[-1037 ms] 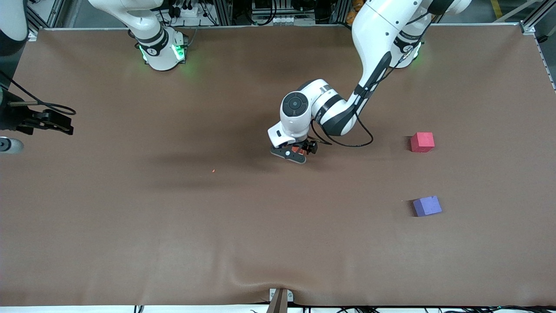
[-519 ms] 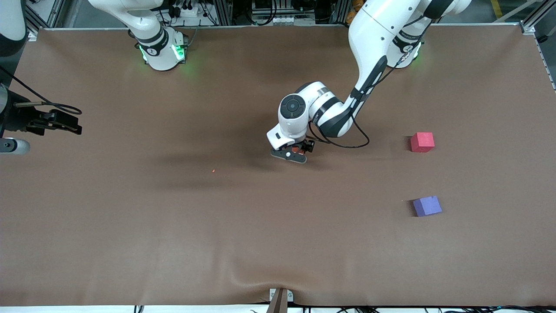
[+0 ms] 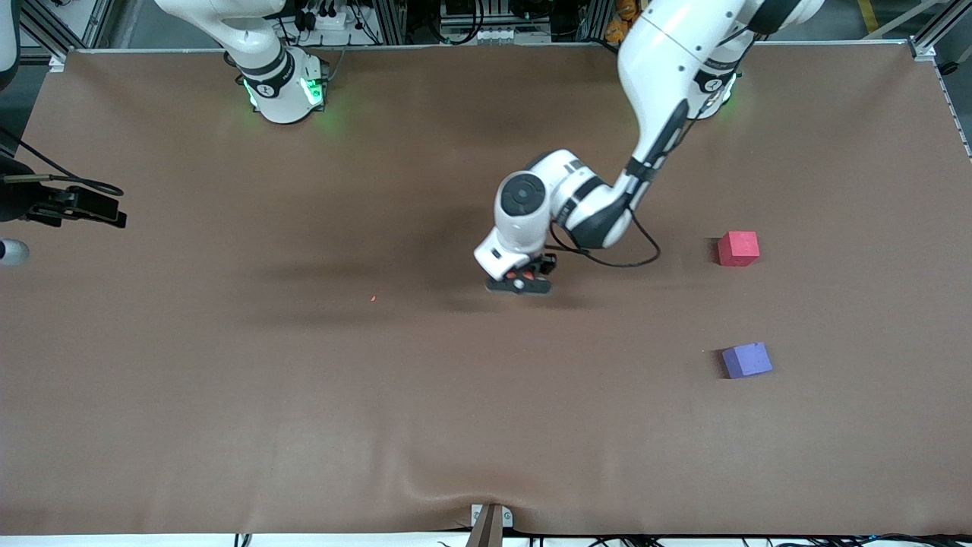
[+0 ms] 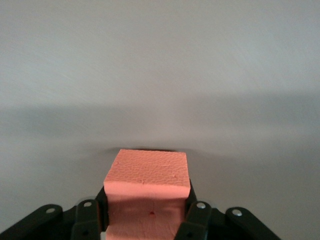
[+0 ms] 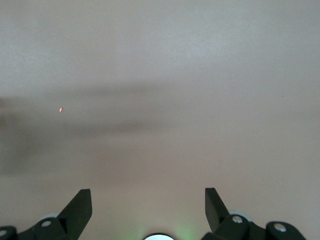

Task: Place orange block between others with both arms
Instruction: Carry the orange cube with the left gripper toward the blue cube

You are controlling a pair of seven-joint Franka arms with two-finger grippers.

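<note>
The left gripper (image 4: pixel 147 220) has just clamped onto the orange block (image 4: pixel 147 175), ready to carry it between the red cube (image 3: pixel 738 248) and purple cube (image 3: pixel 746 359), while the right gripper (image 5: pixel 148 210) waits spread wide.

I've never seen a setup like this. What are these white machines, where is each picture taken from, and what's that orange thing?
These are two white jointed robot arms bolted along one edge of a brown table. The wide picture looks down from a high camera facing them. The other two come from small cameras on each arm's wrist. The left pincer, at mid-table, is shut on a small matte orange foam cube, plain in its wrist view. The right pincer waits open at its end of the table, holding nothing. A red-pink foam cube and a purple foam cube sit apart toward the left arm's end, the purple one nearer the high camera.
</note>
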